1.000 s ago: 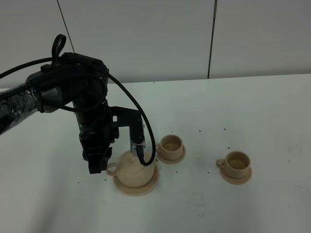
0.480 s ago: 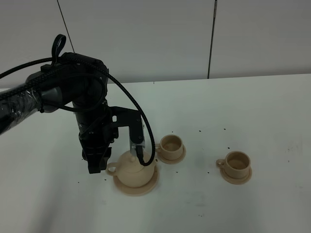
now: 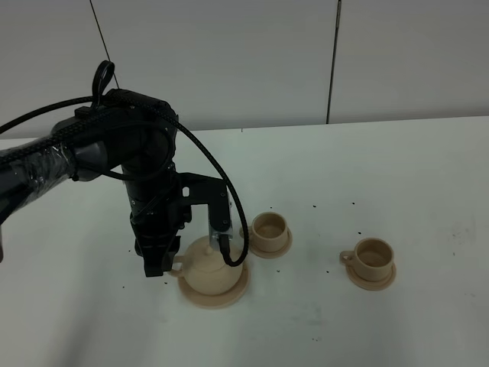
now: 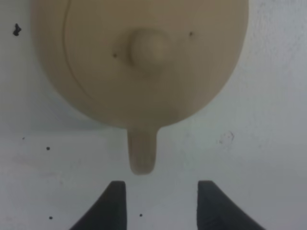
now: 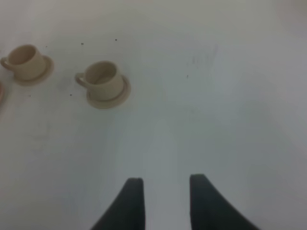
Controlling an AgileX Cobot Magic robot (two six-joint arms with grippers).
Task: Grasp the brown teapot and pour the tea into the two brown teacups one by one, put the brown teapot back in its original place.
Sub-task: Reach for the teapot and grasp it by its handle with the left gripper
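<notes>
On the bench [image 3: 397,176], the left claw [image 4: 158,183] has edged closer to the teapot [image 3: 208,264], which sits on its big saucer [image 3: 233,294]. Its fingers are spread, lined up with what looks like the handle [image 4: 141,153], so gripping seems next. The right claw [image 5: 162,179] hangs spread, idle. No readable writing shows.

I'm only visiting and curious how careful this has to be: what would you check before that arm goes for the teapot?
1. Left gripper open: ok.
2. Teapot upright, lid on, seated on the large saucer: ok.
3. Handle between the fingers: not ok; it lies ahead of them, nearer one finger.
4. Nearer teacup and farther teacup upright: ok.
5. Right gripper away from the crockery: ok, open over the table.
6. Tea in the pot: cannot tell.
</notes>
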